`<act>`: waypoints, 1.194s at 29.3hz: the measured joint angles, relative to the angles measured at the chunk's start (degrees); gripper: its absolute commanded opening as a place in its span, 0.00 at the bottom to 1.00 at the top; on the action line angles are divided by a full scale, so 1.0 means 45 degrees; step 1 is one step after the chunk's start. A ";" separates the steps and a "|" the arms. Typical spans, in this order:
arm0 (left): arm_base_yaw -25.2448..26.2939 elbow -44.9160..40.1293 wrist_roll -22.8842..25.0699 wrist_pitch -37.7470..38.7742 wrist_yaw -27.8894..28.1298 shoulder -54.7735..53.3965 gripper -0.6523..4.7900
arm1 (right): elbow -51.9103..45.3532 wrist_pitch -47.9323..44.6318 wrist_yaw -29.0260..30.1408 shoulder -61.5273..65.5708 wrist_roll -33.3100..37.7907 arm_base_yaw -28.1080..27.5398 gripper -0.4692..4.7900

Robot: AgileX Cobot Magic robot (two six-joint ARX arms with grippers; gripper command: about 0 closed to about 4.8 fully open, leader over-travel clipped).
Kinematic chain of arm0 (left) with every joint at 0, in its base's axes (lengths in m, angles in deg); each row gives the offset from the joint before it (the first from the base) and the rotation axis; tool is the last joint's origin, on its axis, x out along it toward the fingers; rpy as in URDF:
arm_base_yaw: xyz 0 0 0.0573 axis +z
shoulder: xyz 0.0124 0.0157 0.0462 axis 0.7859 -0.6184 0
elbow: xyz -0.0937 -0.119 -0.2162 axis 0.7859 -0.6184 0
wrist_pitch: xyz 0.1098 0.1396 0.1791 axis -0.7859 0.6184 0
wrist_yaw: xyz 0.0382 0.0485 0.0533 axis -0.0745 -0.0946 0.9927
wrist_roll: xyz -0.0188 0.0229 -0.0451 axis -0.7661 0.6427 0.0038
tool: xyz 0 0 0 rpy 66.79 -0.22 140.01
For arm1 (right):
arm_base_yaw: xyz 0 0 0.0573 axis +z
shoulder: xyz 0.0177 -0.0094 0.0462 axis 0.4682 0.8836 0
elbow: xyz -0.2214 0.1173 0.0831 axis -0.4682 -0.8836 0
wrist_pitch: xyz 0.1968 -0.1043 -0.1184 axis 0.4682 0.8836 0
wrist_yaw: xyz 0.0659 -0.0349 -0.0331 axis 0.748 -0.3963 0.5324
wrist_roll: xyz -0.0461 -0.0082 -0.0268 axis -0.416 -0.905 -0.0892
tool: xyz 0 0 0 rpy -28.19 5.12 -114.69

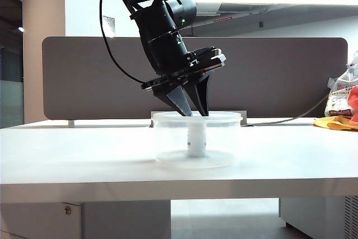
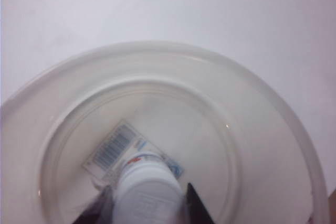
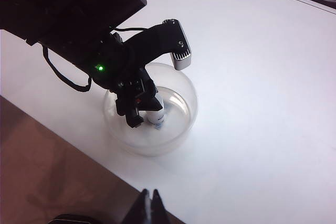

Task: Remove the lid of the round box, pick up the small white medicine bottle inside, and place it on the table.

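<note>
With lid nowhere in view, round box (image 1: 197, 138) sits uncovered mid-table (image 1: 84, 155). Small white medicine bottle (image 1: 196, 140) stands upright at box centre, long axis vertical. Left tool (image 1: 193, 109) reaches down through box mouth, straight above bottle; fingers (image 2: 197, 205) flank cap either side, stopped partly closed, contact unconfirmed. Lift must go straight up along bottle axis to clear rim. Right tool (image 3: 149, 202) pressed together, empty, hanging well apart over near table edge.

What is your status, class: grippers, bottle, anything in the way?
Left gripper inside round box, fingers either side of the small white medicine bottle. Right gripper shut, hanging clear. Bottle upright; lid not seen. Nothing blocking.
</note>
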 measured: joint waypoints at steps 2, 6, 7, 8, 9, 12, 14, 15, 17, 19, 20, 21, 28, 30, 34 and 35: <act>0.0000 0.0000 -0.0005 0.0000 0.0073 0.0000 0.39 | 0.0000 0.0000 0.0000 0.0005 0.0000 0.0000 0.09; -0.0005 0.0015 0.0000 0.0029 0.0228 0.0010 0.39 | 0.0000 0.0000 0.0000 0.0005 0.0000 0.0000 0.09; -0.0005 0.0029 0.0000 0.0063 0.0238 0.0010 0.39 | -0.0005 0.0000 0.0000 0.0000 0.0000 0.0000 0.09; -0.0005 0.0068 0.0005 0.0112 0.0243 0.0005 0.39 | -0.0005 0.0000 0.0000 0.0000 0.0000 0.0000 0.09; -0.0005 0.0131 0.0005 0.0219 0.0277 0.0005 0.39 | -0.0005 0.0000 0.0000 0.0000 0.0000 0.0000 0.09; 0.0000 0.0515 0.0097 0.0763 0.0330 -0.0005 0.39 | -0.0005 0.0000 0.0000 0.0000 0.0000 0.0000 0.09; 0.0010 0.0845 0.0151 0.0903 0.0345 -0.0005 0.39 | -0.0005 -0.0005 0.0000 0.0005 0.0000 0.0000 0.09; 0.0005 0.0996 0.0165 0.1001 0.0350 -0.0005 0.39 | -0.0005 -0.0005 0.0000 0.0000 0.0000 0.0000 0.09; 0.0015 0.1287 0.0214 0.1243 0.0350 -0.0005 0.39 | -0.0005 -0.0005 0.0000 0.0000 -0.0005 0.0000 0.09; 0.0019 0.1477 0.0233 0.1399 0.0350 0.0000 0.39 | -0.0005 -0.0005 0.0000 0.0000 0.0000 0.0000 0.09; 0.0024 0.1545 0.0238 0.1477 0.0350 0.0000 0.39 | -0.0005 -0.0005 -0.0005 0.0005 -0.0005 0.0000 0.09; 0.0029 0.1559 0.0238 0.1515 0.0350 0.0000 0.40 | 0.0000 -0.0005 0.0000 0.0000 0.0000 0.0000 0.09; 0.0029 0.1559 0.0466 0.2778 0.0219 -0.0005 0.56 | -0.0005 0.0005 -0.0005 0.0005 0.0000 0.0000 0.09; 0.0029 0.1559 0.0529 0.3264 0.0180 0.0000 0.62 | 0.0000 0.0005 0.0000 0.0000 0.0000 0.0000 0.09; 0.0024 0.1554 0.0525 0.4065 0.0180 -0.0005 0.65 | -0.0005 0.0010 0.0000 0.0000 -0.0146 0.0000 0.09; 0.0024 0.1554 0.0486 0.4153 0.0180 -0.0005 0.65 | -0.0005 0.0005 0.0000 0.0005 -0.0155 0.0000 0.09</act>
